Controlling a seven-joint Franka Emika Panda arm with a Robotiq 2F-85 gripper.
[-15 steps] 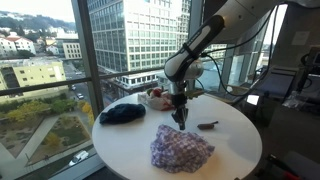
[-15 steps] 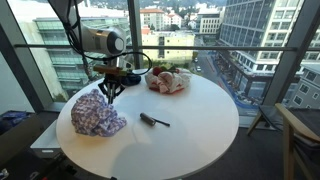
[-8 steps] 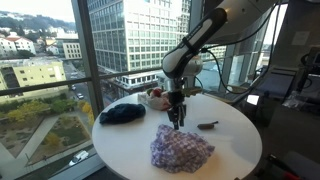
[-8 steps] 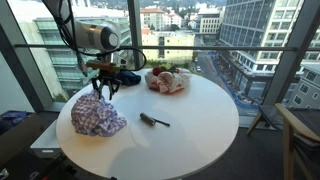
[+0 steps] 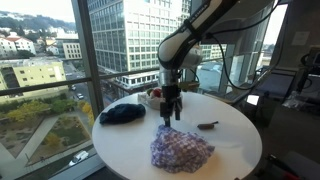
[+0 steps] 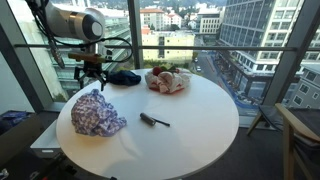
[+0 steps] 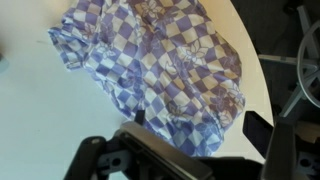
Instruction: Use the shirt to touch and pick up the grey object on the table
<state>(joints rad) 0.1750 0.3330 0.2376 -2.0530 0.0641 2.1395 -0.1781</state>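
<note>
Shirt, checked and crumpled, lies on the table just below the gripper, toward 5 o'clock in an exterior view. The gripper's fingers are spread and hold nothing. The grey object lies apart from the shirt, at 2 o'clock.

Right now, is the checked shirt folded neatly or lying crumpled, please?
Crumpled: the checked shirt lies in a bunched, wrinkled heap on the table.

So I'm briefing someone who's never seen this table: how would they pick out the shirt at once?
Find the round white table by the windows. Near its edge lies the shirt, a crumpled heap apart from the dark blue cloth and the pink bundle. Only it is checked purple and white.
</note>
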